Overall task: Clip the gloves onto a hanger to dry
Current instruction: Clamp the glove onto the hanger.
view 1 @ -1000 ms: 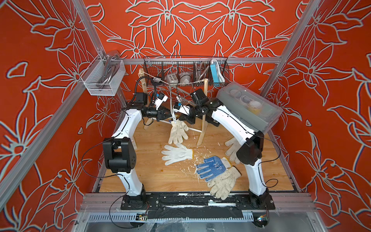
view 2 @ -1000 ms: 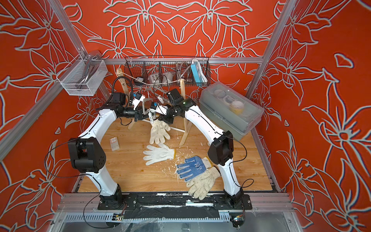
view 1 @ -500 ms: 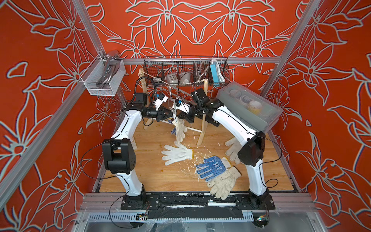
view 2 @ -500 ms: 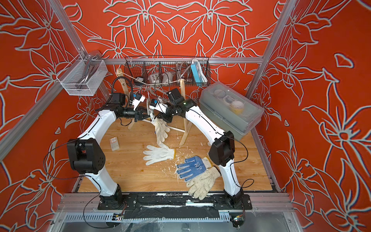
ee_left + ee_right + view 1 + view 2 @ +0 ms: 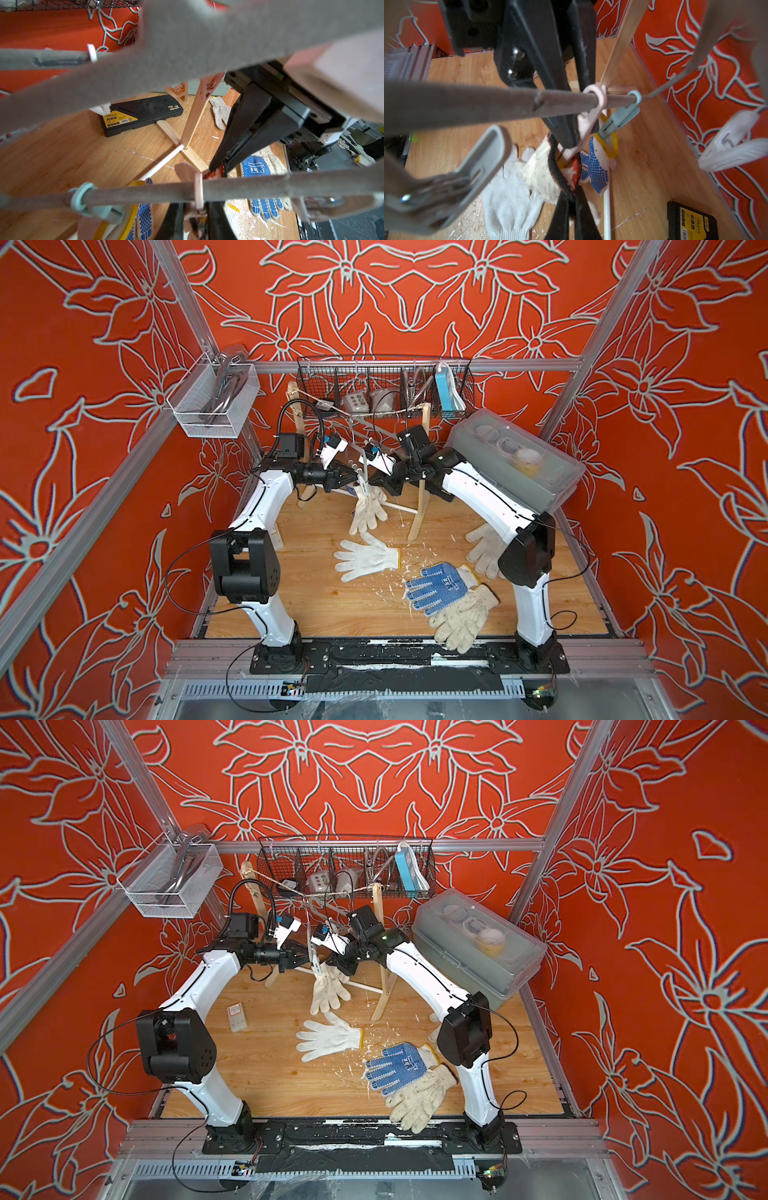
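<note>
The hanger's grey bar crosses both wrist views. My left gripper is shut on a pink clip hanging from it. My right gripper is shut on the red-and-black cuff of an off-white glove and holds it up at that clip. Beside it, a grey-green clip holds a blue-dotted glove by its yellow cuff. In both top views the held glove dangles between the grippers. On the floor lie a white glove, a blue-dotted glove and a soiled glove.
Another glove lies partly under the right arm. The hanger hangs from a string between two wooden posts. A black case lies behind, a grey lidded box stands at the right, and a small carton at the left.
The dangling glove turned edge-on half a second ago and now hangs broad again. Both arms have hardly moved, and both grips hold.
</note>
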`<control>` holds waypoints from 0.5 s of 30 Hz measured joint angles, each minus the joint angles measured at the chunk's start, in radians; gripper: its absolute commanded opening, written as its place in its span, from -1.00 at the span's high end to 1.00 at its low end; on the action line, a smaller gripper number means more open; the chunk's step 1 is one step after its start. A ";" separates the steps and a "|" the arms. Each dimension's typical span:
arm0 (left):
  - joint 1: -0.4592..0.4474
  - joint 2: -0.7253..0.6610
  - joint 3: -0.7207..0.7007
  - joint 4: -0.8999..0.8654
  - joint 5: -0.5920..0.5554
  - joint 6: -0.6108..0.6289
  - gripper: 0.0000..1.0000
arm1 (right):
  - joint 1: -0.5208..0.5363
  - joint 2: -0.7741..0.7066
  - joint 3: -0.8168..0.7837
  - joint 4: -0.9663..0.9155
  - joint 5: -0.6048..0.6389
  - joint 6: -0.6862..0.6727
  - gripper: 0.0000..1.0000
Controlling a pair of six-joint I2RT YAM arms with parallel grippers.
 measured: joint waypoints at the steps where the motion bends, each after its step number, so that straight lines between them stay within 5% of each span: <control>1: 0.000 0.000 0.000 0.000 0.000 -0.003 0.67 | 0.002 -0.003 -0.003 0.009 0.005 0.005 1.00; 9: 0.000 0.000 0.003 0.018 -0.001 -0.048 0.41 | 0.014 -0.003 -0.003 0.028 0.019 0.017 1.00; 15: 0.000 0.000 0.003 0.055 -0.012 -0.111 0.06 | 0.015 -0.005 -0.005 0.024 0.019 0.019 0.58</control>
